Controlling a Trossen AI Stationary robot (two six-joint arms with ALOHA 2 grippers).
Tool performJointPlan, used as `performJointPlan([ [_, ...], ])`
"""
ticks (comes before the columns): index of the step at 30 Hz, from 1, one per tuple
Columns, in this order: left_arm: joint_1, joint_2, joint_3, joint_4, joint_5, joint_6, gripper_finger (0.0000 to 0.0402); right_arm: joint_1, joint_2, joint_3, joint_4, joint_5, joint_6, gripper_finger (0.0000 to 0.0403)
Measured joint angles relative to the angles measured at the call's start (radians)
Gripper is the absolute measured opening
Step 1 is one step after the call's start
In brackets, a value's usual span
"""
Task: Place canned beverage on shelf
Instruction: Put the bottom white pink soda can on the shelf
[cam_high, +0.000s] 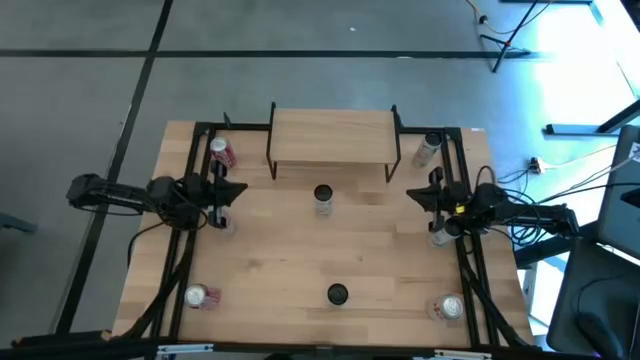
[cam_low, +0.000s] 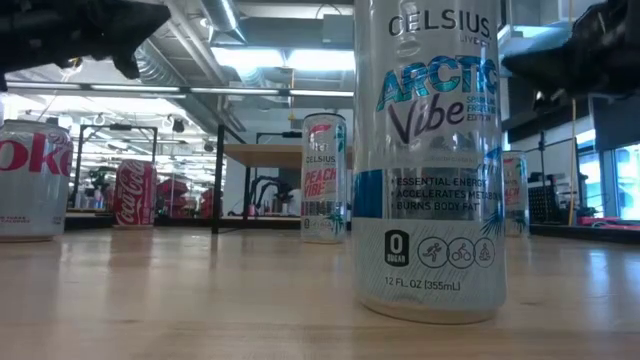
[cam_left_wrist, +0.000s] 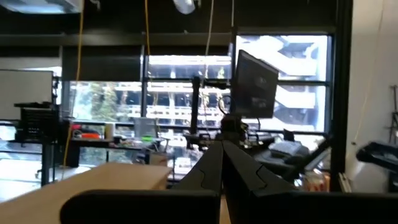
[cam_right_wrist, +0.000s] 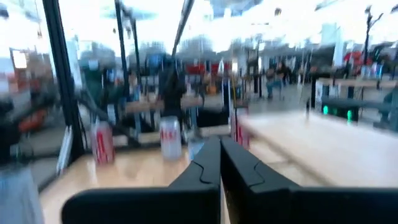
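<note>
Shelf: the shelf (cam_high: 332, 137) stands at the far middle of the bench (cam_high: 270, 260), its light plank top bare, black legs at both ends; in the low view (cam_low: 262, 153) it shows behind the cans.
Centre can: a slim Celsius can (cam_high: 322, 198) stands upright just in front of the shelf; in the low view it is the peach-labelled one (cam_low: 324, 178).
Near can: a second slim can (cam_high: 337, 294) stands upright at the near middle of the bench; in the low view it fills the foreground, labelled Arctic Vibe (cam_low: 431, 160).
Red can: a red cola can (cam_high: 222, 152) stands upright at the far left, beside the shelf's left legs.
Far right can: a pale can (cam_high: 427, 149) stands upright at the far right, beside the shelf's right legs.
Near corner cans: one can (cam_high: 199, 296) at the near left, one (cam_high: 450, 307) at the near right.
Left end effector: the left end effector (cam_high: 240, 190) hangs above the left edge of the bench, pointing inward, fingers pressed together and holding nothing; its wrist view shows the closed fingers (cam_left_wrist: 214, 168).
Right end effector: the right end effector (cam_high: 411, 194) hangs above the right edge, pointing inward, fingers likewise closed and empty; its closed fingers (cam_right_wrist: 211, 163) show in its wrist view.
</note>
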Motion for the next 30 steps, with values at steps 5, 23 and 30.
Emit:
performJointPlan([
  [5, 0.029, 0.094, 0.046, 0.01, 0.0, -0.003, 0.0, 0.0, 0.106, 0.048, 0.07, 0.087, 0.013, 0.0001],
  [23, 0.109, 0.53, 0.191, 0.131, 0.109, 0.021, 0.0, 0.0, 0.929, 0.586, -0.021, 0.143, -0.086, 0.0001],
  [30, 0.105, 0.536, 0.192, 0.13, 0.118, 0.019, 0.0, 0.0, 1.152, 0.794, -0.165, 0.118, -0.089, 0.005],
])
